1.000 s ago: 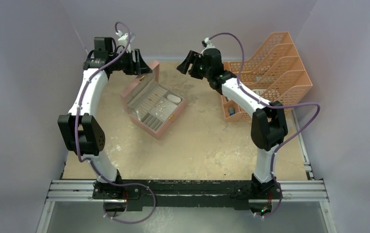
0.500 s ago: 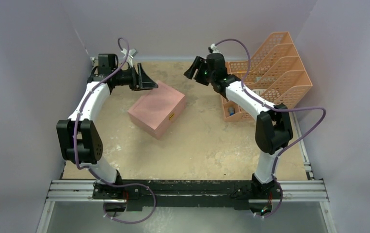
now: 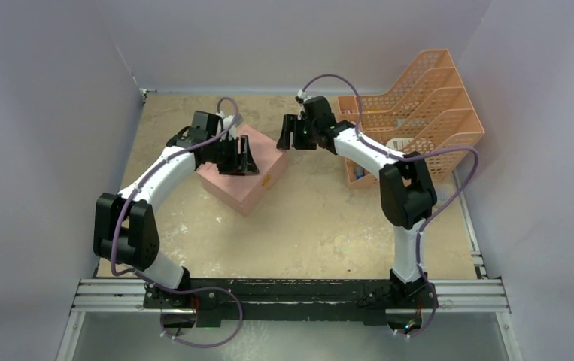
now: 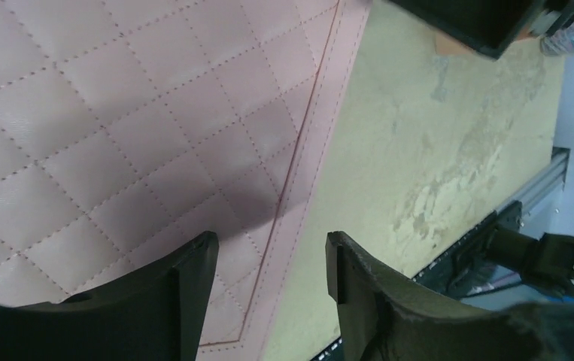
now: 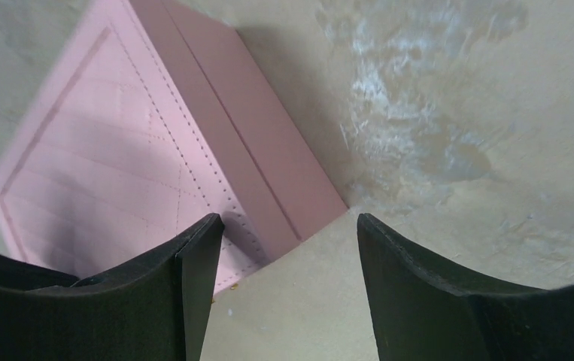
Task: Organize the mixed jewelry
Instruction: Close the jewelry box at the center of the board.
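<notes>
Jewelry was hidden from every view, so I could not tell where it lay. The pink box (image 3: 259,171) sat shut just above and left of the middle of the overhead frame, resting on the sandy table (image 3: 314,218), with a small gold clasp (image 3: 266,180) on the side wall facing the lower right.

My left gripper (image 3: 244,159) hung over the middle of the lid, jaws spread and nothing between them. Its wrist camera looked down on the quilted pink lid (image 4: 118,113), which filled the left of that frame. The stitched border ran down between my two dark fingertips (image 4: 272,252), and bare table filled the right (whether the tips touched the lid I could not tell).

My right gripper (image 3: 287,135) stood just beyond the box's upper right corner, jaws wide apart and holding nothing. Its wrist camera showed the box (image 5: 118,150) in the upper left of the frame, one corner pointing toward the gap between my fingers (image 5: 287,233).

Orange file trays (image 3: 419,98) stood at the upper right of the overhead frame.
</notes>
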Robot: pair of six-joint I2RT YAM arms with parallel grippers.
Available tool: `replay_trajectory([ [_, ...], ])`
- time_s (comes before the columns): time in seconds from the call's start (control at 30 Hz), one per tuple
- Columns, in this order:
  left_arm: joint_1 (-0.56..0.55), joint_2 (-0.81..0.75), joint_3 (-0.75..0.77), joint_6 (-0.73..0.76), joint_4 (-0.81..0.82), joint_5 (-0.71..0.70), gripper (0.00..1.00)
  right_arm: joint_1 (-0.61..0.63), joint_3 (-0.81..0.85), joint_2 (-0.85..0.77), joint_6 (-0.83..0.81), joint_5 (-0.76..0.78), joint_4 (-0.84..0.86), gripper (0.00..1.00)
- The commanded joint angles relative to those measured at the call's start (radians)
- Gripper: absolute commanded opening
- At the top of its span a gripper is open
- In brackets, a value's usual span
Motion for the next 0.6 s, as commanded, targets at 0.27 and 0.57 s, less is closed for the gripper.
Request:
replay_trajectory([
  [0.27, -0.084, 0.068, -0.145, 0.016, -0.054, -0.338, 0.50, 0.020, -0.108, 0.063, -0.053, 0.077, -0.121, 0.63],
  [0.57, -0.159, 0.112, -0.234, -0.069, -0.049, -0.476, 0.47, 0.026, -0.218, 0.014, -0.002, 0.173, -0.038, 0.60],
])
